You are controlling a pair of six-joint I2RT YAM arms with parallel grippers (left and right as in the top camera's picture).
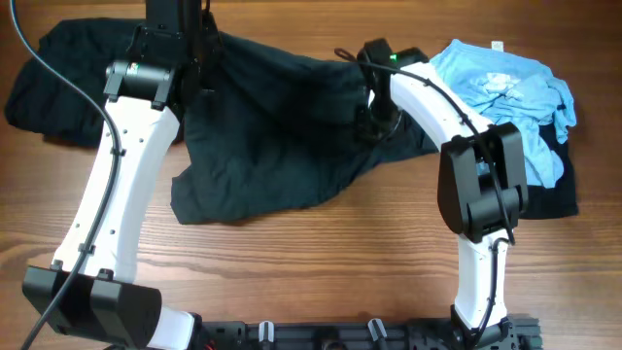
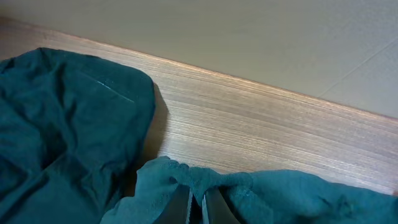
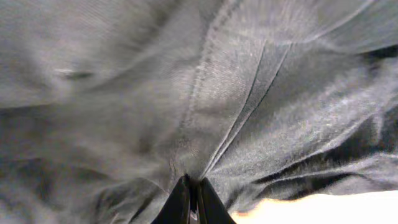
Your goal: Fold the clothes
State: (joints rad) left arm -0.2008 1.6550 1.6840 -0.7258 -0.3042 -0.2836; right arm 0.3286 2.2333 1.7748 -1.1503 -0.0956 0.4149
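Shirt (image 1: 282, 136) lies rumpled on the worktop (image 1: 321, 253); left claw (image 2: 198, 202) and right claw (image 3: 191, 198) are both clamped on its cloth. Best lift evenly, keeping the fabric taut.

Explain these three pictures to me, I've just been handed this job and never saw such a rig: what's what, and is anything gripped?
Two white robot arms work at a wooden table. The top picture looks straight down; the other two come from small cameras on each wrist.

A dark green T-shirt lies spread and rumpled in the middle. A light blue T-shirt lies crumpled at one end, on top of a black garment.

The left pincer is shut on a fold of the dark green T-shirt near the table's far edge. The right pincer is shut on the same shirt's cloth, beside a seam.
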